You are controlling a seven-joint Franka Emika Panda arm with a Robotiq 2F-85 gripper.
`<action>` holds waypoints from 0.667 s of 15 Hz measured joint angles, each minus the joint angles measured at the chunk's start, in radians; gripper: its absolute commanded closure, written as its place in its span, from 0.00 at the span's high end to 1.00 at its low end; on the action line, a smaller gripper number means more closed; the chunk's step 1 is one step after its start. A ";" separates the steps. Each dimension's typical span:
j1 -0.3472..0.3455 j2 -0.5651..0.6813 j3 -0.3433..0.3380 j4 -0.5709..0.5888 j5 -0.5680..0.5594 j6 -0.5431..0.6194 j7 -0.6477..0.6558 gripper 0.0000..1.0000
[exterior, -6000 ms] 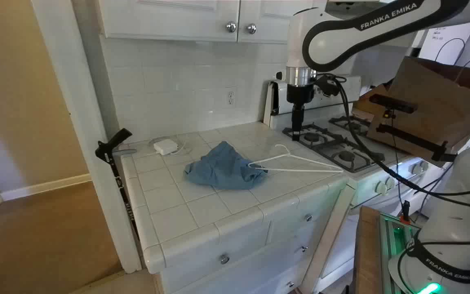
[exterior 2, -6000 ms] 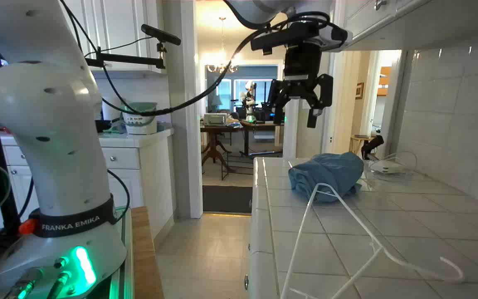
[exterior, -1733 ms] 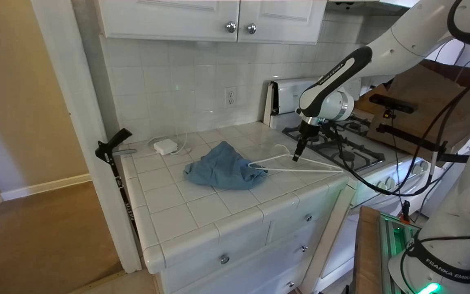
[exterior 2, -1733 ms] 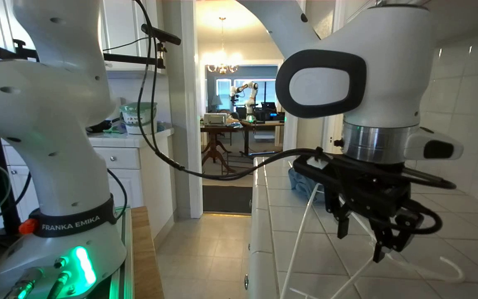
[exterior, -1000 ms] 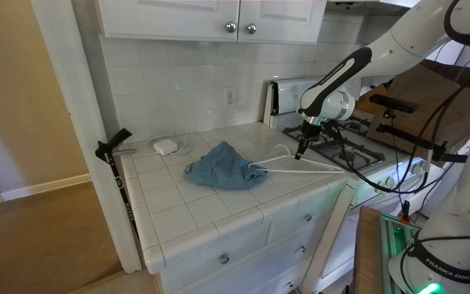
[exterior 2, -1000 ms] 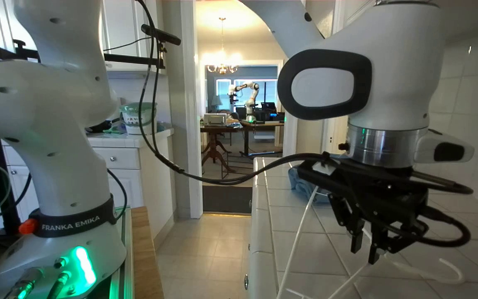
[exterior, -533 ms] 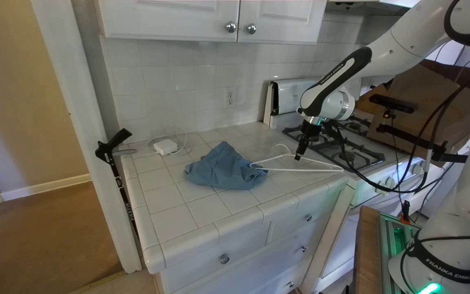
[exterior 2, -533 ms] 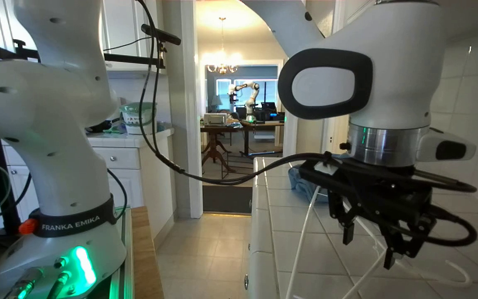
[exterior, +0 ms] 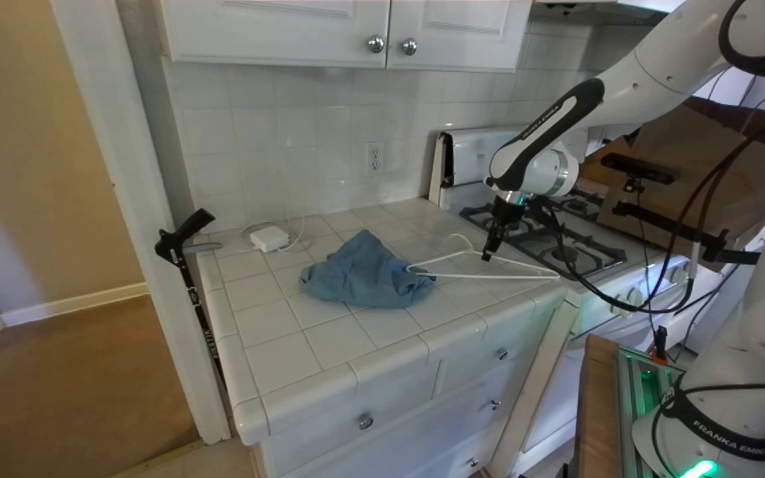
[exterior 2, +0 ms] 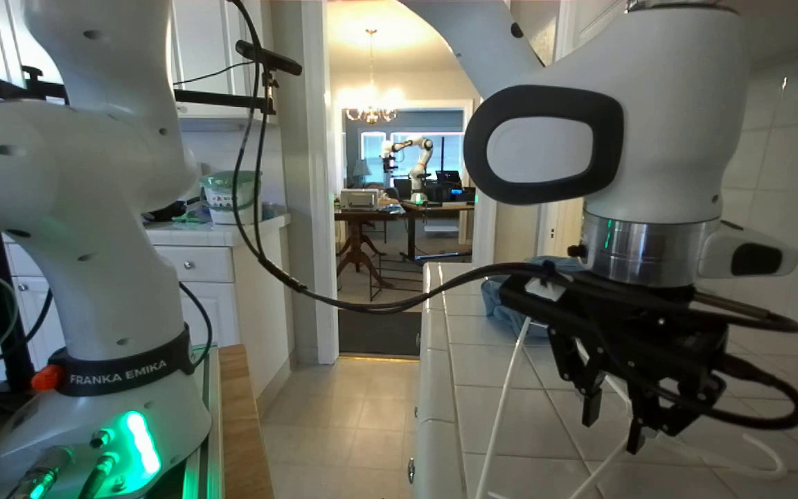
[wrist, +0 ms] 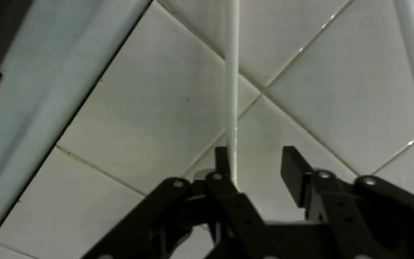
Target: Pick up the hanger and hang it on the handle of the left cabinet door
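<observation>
Hanger [exterior: 489,277]: white, lying on the counter [exterior: 349,338] near its front corner on the stove [exterior: 472,159] side; long bar faces the front edge, hook [exterior 2: 782,468] turned towards the back edge.
Fingers [wrist: 295,176]: spread, nothing pinched; in the wrist view 1 rod [wrist: 232,90] of the hanger passes between the 2 of them, much nearer 1 than the other; contact cannot be told.
Rod in gap: looks like the sloping shoulder on the stove side, just beside the hook's neck.
Cloth [exterior: 366,272]: blue, crumpled, at the hanger's end away from the stove; cannot tell if the hanger rests on it or only overlaps it in view.
Knob [exterior: 375,44]: round, shiny, on the left cabinet door [exterior: 276,33], above the counter's back edge; hanger not on it yet.
Hanger step: lining up the grasp, I judge; lift and hanging to come.
Hanger weight: probably very light.
Hanger stiffness: thin rods, likely firm with slight flex; plastic or coated wire not clear.
Rod surface: smooth-looking, so it may slide or spin in a loose pinch.
Shoulder grip: best close to the neck, near the balance point, leaving the hook free for the knob.
Counter contact: rod lies low, so fingers should straddle it without pressing down hard; an end caught on the cloth could twist it.
</observation>
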 measured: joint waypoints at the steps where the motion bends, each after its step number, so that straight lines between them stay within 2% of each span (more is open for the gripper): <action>1: -0.003 0.004 0.000 0.000 0.000 0.001 -0.001 0.28; 2: -0.006 0.009 0.000 0.000 0.000 0.003 -0.002 0.32; 5: -0.014 0.020 0.000 0.001 0.000 0.008 -0.006 0.33; 6: -0.014 0.020 0.000 0.001 0.000 0.008 -0.007 0.30; 7: -0.015 0.020 0.000 0.001 0.000 0.009 -0.007 0.20; 8: -0.015 0.020 0.000 0.001 0.000 0.009 -0.007 0.06; 9: -0.015 0.020 0.000 0.001 0.000 0.012 -0.007 0.06; 10: -0.016 0.020 0.000 0.001 0.000 0.013 -0.008 0.02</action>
